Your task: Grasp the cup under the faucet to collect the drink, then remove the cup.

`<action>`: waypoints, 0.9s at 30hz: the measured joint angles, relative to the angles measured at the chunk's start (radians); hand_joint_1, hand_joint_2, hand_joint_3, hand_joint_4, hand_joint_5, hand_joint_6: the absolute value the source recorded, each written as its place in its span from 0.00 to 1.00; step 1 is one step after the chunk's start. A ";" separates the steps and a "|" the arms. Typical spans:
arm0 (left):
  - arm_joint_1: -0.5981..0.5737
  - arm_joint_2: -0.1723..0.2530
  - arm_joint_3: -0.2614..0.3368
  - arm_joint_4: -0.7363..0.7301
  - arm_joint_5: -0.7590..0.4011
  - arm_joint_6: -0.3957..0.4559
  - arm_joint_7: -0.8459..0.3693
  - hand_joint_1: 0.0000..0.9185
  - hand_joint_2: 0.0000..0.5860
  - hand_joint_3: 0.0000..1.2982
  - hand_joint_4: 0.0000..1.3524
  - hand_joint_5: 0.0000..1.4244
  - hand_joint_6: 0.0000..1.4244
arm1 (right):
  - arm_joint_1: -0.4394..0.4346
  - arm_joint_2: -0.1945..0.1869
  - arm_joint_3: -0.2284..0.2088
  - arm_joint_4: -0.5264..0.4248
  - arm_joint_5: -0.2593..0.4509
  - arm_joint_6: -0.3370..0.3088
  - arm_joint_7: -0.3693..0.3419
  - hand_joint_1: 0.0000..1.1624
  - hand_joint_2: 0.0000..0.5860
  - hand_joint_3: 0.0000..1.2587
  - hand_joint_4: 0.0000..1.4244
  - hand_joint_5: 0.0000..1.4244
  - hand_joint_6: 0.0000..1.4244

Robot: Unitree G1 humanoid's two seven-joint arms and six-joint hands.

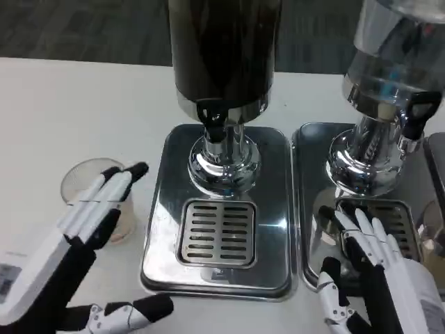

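Note:
A clear plastic cup (89, 182) stands upright on the white table, left of the dark drink dispenser (224, 49). The dispenser's black faucet (212, 120) hangs over a slotted drip grate (217, 232), and nothing stands on that grate. My left hand (76, 243) is open beside the cup. Its straight fingers lie across the cup's right side, and the thumb sticks out low toward the tray. My right hand (379, 275) is open with spread fingers over the front of the right-hand tray.
A chrome drip tray (160, 229) carries the dark dispenser. A second dispenser (396, 62) with a clear tank and its own chrome tray (309, 209) stands on the right. Bare white table lies to the far left and behind the cup.

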 measured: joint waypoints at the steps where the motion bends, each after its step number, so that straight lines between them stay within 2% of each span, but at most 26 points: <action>1: -0.011 0.000 0.005 0.011 -0.007 -0.002 0.002 0.00 0.15 0.00 0.00 0.00 0.07 | -0.001 0.000 -0.001 0.000 0.000 0.000 0.000 0.25 1.00 0.12 0.03 0.00 0.00; 6: -0.081 0.000 0.033 0.081 -0.040 -0.003 0.003 0.00 0.12 0.00 0.00 0.00 0.09 | -0.004 -0.002 -0.014 0.002 0.021 -0.001 0.000 0.25 1.00 0.12 0.03 0.00 0.00; 10: -0.124 -0.001 0.037 0.109 -0.052 -0.005 0.003 0.00 0.10 0.00 0.00 0.00 0.13 | -0.003 -0.021 -0.023 0.003 0.038 -0.004 0.003 0.26 1.00 0.12 0.03 0.00 0.00; 18: -0.209 0.005 0.050 0.212 -0.079 -0.004 0.002 0.00 0.04 0.00 0.00 0.01 0.14 | -0.001 -0.029 -0.027 0.002 0.052 -0.004 0.013 0.26 1.00 0.13 0.03 0.00 0.00; 27: -0.338 0.049 0.025 0.386 -0.118 -0.006 -0.029 0.00 0.00 0.00 0.00 0.02 0.15 | 0.008 -0.024 -0.026 -0.001 0.056 -0.002 0.022 0.26 1.00 0.14 0.04 0.01 0.00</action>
